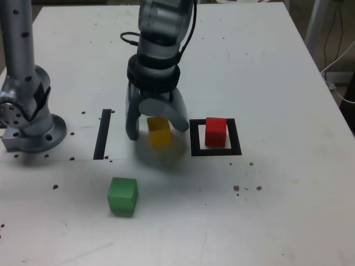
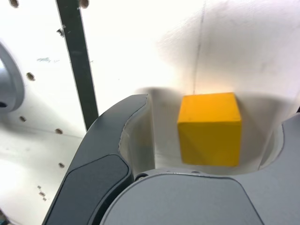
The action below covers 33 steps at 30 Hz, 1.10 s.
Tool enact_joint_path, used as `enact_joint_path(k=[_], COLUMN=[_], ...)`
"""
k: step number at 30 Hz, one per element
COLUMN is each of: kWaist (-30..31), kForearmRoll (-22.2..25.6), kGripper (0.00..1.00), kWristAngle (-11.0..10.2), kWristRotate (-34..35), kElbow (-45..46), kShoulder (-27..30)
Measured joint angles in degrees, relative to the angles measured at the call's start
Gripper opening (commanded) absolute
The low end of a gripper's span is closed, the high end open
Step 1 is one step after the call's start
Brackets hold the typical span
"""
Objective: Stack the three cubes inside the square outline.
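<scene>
Spread wide around the yellow cube (image 2: 209, 140), the gripper (image 1: 157, 125) had hold of nothing, a gap showing on each side, apparently so its jaws could close on opposite faces. Inside the square outline (image 1: 237, 145) sat the red cube (image 1: 216, 133), presumably as the stack's base, while the green cube (image 1: 122, 196) stood well apart, probably awaiting its turn.

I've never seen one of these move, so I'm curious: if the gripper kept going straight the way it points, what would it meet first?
Most likely the yellow cube, which sits between the open jaws of the gripper; how far below is hard to judge.
</scene>
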<state>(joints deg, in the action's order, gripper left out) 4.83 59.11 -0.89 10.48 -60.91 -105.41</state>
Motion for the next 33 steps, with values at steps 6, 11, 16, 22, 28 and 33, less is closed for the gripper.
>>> enact_joint_path(k=[6, 11, 16, 22, 28, 33], kWaist=[-0.02, -0.06, -0.52, -0.72, -0.72, -0.72], kForearmRoll=[-1.82, -2.28, -1.74, -1.06, -1.06, -1.07], kGripper=[0.71, 0.66, 0.6, 0.6, 0.52, 0.46], kWristAngle=[-2.06, -2.43, -3.26, -2.79, -2.53, -2.2], kWristRotate=[0.69, 0.68, 0.62, -0.26, -0.73, -0.95], kElbow=[0.35, 0.34, 0.33, -0.21, -0.3, -0.56], kShoulder=[-0.13, -0.13, -0.13, -0.13, -0.13, -0.13])
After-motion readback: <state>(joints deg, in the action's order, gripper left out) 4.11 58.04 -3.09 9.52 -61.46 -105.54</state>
